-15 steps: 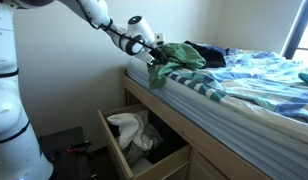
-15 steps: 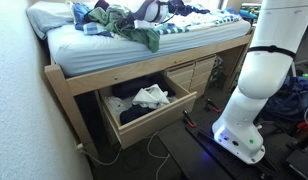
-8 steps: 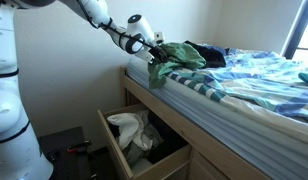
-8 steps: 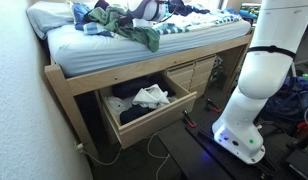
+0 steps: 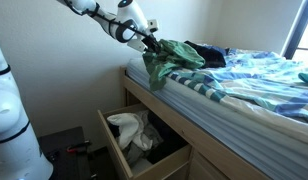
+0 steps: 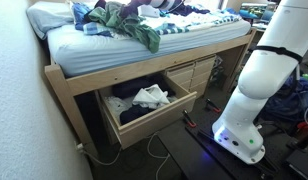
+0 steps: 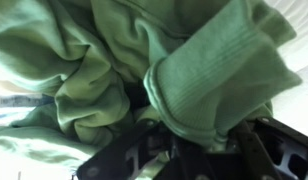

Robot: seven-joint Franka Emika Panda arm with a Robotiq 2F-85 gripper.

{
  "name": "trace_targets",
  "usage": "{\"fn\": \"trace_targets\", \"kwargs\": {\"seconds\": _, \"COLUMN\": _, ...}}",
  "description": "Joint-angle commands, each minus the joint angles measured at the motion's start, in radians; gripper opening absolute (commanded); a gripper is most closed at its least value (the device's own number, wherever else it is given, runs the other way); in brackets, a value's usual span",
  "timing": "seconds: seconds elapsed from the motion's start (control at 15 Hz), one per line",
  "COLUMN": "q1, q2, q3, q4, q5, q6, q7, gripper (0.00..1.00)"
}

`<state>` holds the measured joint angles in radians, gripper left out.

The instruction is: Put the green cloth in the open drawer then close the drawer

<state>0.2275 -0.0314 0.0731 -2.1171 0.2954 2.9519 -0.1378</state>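
Note:
The green cloth (image 5: 175, 58) lies crumpled at the near corner of the bed and droops over the mattress edge; it shows too as a green cloth (image 6: 135, 24) from the foot of the bed. My gripper (image 5: 150, 41) is shut on an upper fold of it and holds that fold a little above the bed. In the wrist view the green cloth (image 7: 194, 70) fills the frame, a thick fold pinched at the gripper (image 7: 204, 135). The open drawer (image 5: 116, 150) stands pulled out under the bed frame, directly below; the drawer (image 6: 184, 104) is seen in both exterior views.
White clothes (image 5: 132, 128) lie inside the drawer. A dark garment (image 5: 206, 52) and blue striped bedding (image 5: 259, 75) cover the bed. The white robot base (image 6: 256, 95) stands beside the drawer, with cables (image 6: 164, 150) on the floor.
The gripper has shut on the green cloth and risen, pulling the gripped fold upward off the bed. The drawer has not moved.

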Motion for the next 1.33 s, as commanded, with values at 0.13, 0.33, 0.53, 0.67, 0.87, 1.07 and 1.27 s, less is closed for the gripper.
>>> {"fn": "trace_targets", "kwargs": {"seconds": 0.13, "q1": -0.021, "q2": -0.223, "q3": 0.033, "q4": -0.119, "q5": -0.057, "q6": -0.187, "q7": 0.123, "gripper": 0.06}}
{"fn": "trace_targets", "kwargs": {"seconds": 0.33, "q1": -0.017, "q2": -0.309, "q3": 0.054, "q4": -0.145, "q5": -0.066, "q6": -0.341, "q7": 0.185, "gripper": 0.06}}
{"fn": "trace_targets", "kwargs": {"seconds": 0.53, "q1": -0.004, "q2": -0.382, "q3": 0.068, "q4": -0.159, "q5": -0.050, "q6": -0.468, "q7": 0.202, "gripper": 0.06}}
{"fn": "trace_targets", "kwargs": {"seconds": 0.67, "q1": 0.001, "q2": -0.416, "q3": 0.072, "q4": -0.162, "q5": -0.044, "q6": -0.522, "q7": 0.201, "gripper": 0.06}}
{"fn": "trace_targets", "kwargs": {"seconds": 0.87, "q1": 0.006, "q2": -0.449, "q3": 0.073, "q4": -0.166, "q5": -0.036, "q6": -0.574, "q7": 0.190, "gripper": 0.06}}
{"fn": "trace_targets", "kwargs": {"seconds": 1.07, "q1": 0.005, "q2": -0.471, "q3": 0.074, "q4": -0.168, "q5": -0.037, "q6": -0.607, "q7": 0.191, "gripper": 0.06}}
{"fn": "trace_targets", "kwargs": {"seconds": 1.27, "q1": 0.003, "q2": -0.478, "q3": 0.069, "q4": -0.165, "q5": -0.036, "q6": -0.603, "q7": 0.182, "gripper": 0.06}}
